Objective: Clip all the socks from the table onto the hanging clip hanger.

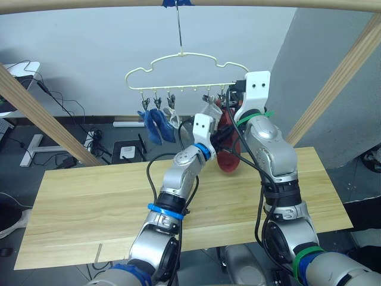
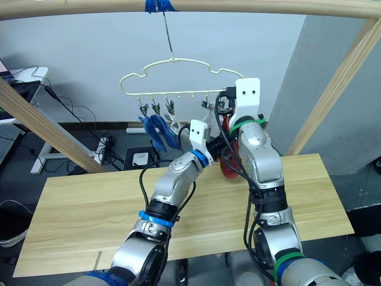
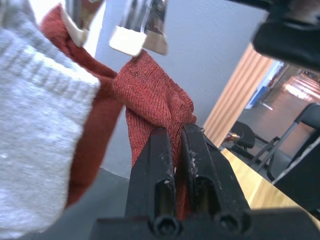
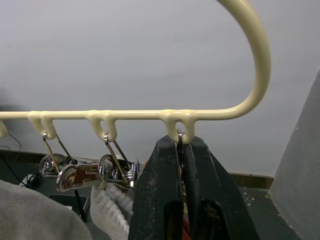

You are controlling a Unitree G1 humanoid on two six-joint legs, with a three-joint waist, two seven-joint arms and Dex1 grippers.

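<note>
The pale yellow wire hanger (image 1: 178,74) hangs by its hook from a wooden pole (image 1: 190,5), carrying two blue socks (image 1: 156,124) and grey socks (image 3: 35,125) on its clips, the blue ones well to the left of both sets of jaws, with a rust red sock (image 1: 228,149) dangling at the right end. The left gripper (image 3: 176,150) has its jaws pinched shut on a fold of the red sock just below a silver clip (image 3: 137,35), while the right gripper (image 4: 181,165) has its jaws closed around the last clip's wire, right under the hanger's bar. Below them lies the light wood bench (image 1: 89,202), with a grey wall and floor cables behind.
</note>
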